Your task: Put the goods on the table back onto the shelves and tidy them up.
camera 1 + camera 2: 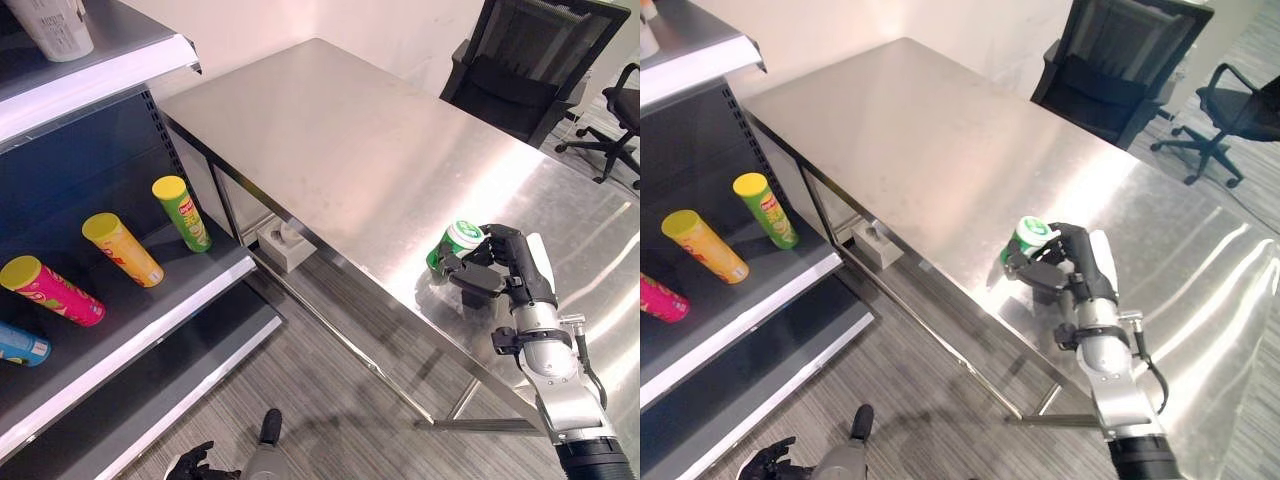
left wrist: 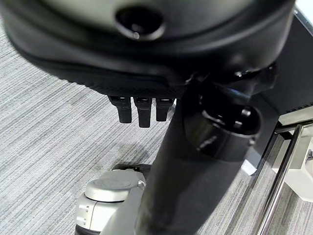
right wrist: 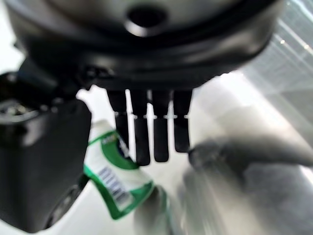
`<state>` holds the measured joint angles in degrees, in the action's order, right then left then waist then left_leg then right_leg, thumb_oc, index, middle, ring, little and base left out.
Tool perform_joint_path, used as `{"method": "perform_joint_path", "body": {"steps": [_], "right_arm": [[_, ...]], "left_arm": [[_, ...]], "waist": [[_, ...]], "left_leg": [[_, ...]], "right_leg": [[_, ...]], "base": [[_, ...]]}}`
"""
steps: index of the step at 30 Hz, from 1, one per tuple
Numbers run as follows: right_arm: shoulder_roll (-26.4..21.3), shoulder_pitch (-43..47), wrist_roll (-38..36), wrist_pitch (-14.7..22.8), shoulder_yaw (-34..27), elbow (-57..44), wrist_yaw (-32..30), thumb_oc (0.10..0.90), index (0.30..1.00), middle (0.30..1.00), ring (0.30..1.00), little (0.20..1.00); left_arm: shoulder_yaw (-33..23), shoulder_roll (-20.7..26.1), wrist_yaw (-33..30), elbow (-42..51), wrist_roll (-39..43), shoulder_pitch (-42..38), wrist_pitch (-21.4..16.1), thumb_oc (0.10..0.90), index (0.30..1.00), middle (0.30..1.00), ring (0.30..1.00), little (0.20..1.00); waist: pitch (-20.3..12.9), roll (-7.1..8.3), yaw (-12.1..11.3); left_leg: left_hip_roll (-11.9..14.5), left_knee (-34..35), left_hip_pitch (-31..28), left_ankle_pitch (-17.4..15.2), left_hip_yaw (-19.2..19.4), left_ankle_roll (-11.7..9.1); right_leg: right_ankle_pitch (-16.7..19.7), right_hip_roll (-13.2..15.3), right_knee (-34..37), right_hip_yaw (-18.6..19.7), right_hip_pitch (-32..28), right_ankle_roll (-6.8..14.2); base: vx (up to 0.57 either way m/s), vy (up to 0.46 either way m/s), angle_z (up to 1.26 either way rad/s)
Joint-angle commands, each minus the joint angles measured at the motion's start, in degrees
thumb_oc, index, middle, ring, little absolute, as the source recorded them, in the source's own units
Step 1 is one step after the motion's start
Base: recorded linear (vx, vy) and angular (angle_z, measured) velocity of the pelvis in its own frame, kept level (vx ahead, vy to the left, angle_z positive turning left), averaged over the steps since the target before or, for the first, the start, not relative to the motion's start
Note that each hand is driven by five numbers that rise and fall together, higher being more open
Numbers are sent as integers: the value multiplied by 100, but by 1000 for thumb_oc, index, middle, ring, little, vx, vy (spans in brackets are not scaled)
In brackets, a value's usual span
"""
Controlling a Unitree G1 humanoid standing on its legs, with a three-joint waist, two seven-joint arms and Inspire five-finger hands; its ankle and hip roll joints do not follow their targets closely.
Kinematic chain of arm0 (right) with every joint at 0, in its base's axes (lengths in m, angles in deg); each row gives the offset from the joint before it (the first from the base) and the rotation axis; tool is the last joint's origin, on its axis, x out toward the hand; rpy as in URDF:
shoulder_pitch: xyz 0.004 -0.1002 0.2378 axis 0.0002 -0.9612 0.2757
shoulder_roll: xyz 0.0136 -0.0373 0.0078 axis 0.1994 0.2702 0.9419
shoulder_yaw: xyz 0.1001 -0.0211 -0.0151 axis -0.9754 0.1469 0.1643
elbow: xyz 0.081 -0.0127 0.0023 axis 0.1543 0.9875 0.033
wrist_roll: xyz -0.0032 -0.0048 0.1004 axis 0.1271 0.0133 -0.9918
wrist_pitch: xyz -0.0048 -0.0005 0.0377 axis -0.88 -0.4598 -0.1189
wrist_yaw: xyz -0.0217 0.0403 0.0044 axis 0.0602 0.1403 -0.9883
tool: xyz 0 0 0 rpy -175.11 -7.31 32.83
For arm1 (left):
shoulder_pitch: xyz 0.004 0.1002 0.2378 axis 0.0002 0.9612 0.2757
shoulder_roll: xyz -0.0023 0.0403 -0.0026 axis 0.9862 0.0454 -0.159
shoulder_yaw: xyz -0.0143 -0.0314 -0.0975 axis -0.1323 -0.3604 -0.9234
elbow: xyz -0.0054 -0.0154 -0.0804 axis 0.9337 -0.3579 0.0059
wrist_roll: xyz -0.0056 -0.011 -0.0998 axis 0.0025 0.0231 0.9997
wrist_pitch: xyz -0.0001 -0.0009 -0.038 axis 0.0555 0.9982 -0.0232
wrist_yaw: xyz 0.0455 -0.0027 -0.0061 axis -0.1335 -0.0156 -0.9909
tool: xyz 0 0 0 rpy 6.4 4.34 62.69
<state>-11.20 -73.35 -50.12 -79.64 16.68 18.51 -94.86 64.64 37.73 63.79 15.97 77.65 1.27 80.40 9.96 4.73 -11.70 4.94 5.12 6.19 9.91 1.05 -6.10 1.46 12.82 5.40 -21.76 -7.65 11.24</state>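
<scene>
A small green can with a white lid (image 1: 455, 245) stands tilted on the steel table (image 1: 340, 140), close to its front edge. My right hand (image 1: 505, 265) has its fingers and thumb curled round the can; the can (image 3: 115, 171) also shows between thumb and fingers in the right wrist view. My left hand (image 1: 195, 462) hangs low over the grey floor with relaxed fingers (image 2: 139, 110) and nothing in it. On the middle board of the shelf (image 1: 150, 330) at the left stand a green tube (image 1: 182, 212), a yellow tube (image 1: 122, 248), a pink tube (image 1: 52, 290) and a blue one (image 1: 20, 343).
A white cup (image 1: 55, 25) stands on the top shelf board. A small white box (image 1: 285, 243) sits on the floor under the table. Black office chairs (image 1: 530, 70) stand behind the table at the right. A floor gap separates shelf and table.
</scene>
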Motion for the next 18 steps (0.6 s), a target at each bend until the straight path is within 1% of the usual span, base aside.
{"method": "perform_joint_path", "body": {"steps": [1,7,9,12,14,15,16,18], "right_arm": [[-205,305,80,348,-605,-294,-303,400,300,300,300,300],[-204,480,-36,467,-830,-902,-394,400,300,300,300,300],[-275,690,-187,592,-919,-1311,-362,400,300,300,300,300],[-373,840,-257,638,-957,-1469,-340,400,300,300,300,300],[-581,1191,-459,749,-982,-1660,-356,400,300,300,300,300],[-689,1435,-637,831,-975,-1696,-372,400,300,300,300,300],[-695,1444,-642,834,-972,-1688,-373,400,300,300,300,300],[-770,1586,-752,879,-934,-1666,-395,400,300,300,300,300]], "left_arm": [[209,173,-79,-16,-124,-90,-45,800,900,900,900,900],[186,185,-78,-61,-111,-125,-24,800,900,900,900,900],[171,214,-76,-35,-84,-131,-23,800,900,900,900,900],[171,225,-53,-41,-74,-122,-21,800,900,900,900,900],[210,270,-18,-7,-16,-109,-39,800,900,900,900,900],[237,292,7,-27,17,-106,-40,800,900,900,900,900],[236,289,8,-27,18,-110,-40,800,900,900,900,900],[264,312,34,-22,63,-102,-34,800,900,900,900,900]], "waist": [[-306,-12,-24],[-383,-23,6],[-455,-24,2],[-496,-28,-16],[-554,-35,-95],[-555,-61,-171],[-550,-69,-164],[-526,-96,-225]], "left_leg": [[-187,-12,-187,-800,-111,215],[-167,-12,-214,-792,-105,187],[-148,-15,-235,-772,-101,156],[-126,-19,-243,-750,-121,121],[-52,-25,-217,-655,-180,25],[32,-31,-153,-525,-273,-81],[39,-30,-152,-522,-282,-87],[109,-34,-93,-411,-371,-164]], "right_leg": [[-322,152,-192,177,11,129],[-353,134,-200,191,-27,117],[-388,106,-211,184,-65,95],[-421,75,-215,158,-110,79],[-515,-20,-231,115,-172,11],[-602,-157,-229,78,-221,-89],[-603,-166,-228,70,-225,-96],[-684,-310,-222,74,-243,-187]], "base": [[0,0,0],[-21,-18,1],[-41,-47,1],[-41,-63,0],[-137,-206,13],[-134,-207,31],[-128,-191,29],[-88,-143,11]]}}
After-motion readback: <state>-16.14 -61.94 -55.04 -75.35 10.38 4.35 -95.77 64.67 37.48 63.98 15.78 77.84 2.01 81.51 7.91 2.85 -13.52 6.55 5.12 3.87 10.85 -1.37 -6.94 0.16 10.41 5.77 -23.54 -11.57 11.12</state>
